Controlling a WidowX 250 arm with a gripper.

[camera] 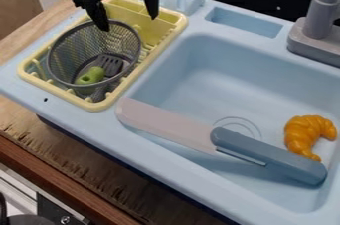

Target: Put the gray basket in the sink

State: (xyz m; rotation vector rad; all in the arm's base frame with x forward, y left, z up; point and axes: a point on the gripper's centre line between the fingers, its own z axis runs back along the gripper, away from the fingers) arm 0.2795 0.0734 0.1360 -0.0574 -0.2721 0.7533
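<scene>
At the left, the table (20, 117) carries the blue sink unit on pale wood, its grain running to a ragged, splintery near edge. The yellow drying rack (78, 100) sits in the unit's left end, a shallow rounded oblong of plastic with slotted ribs, probably meant to keep things upright and draining. In it rests the gray basket (73, 50), its round mouth tipped toward the near side, likely because the ribs give its rounded body no level seat; the wall is fine mesh, see-through, under a smooth, thicker rim. Low in its bowl lie a green piece (91, 75), glossy and lumpy with a round hole, and a dark slotted utensil (110, 63), which may slide when the basket is lifted. The black, angular pincer (128, 23) is open over the basket's far right side, fingers spread, one tip over the mouth and the other outside the rim, a stance that would suit closing on the thin rim; whether it touches, I cannot tell. To the right is the sink (193, 79), a smooth, round-cornered basin where the basket has yet to go. The toy knife (166, 124) slants over the near left lip, its flat pinkish blade running into a rounded gray-blue handle; it could prop the basket up, so the basin's far part looks the better landing. Farther right lies an orange croissant (305, 134), ridged and curved, and beyond it the stepped gray faucet (318, 15).
</scene>
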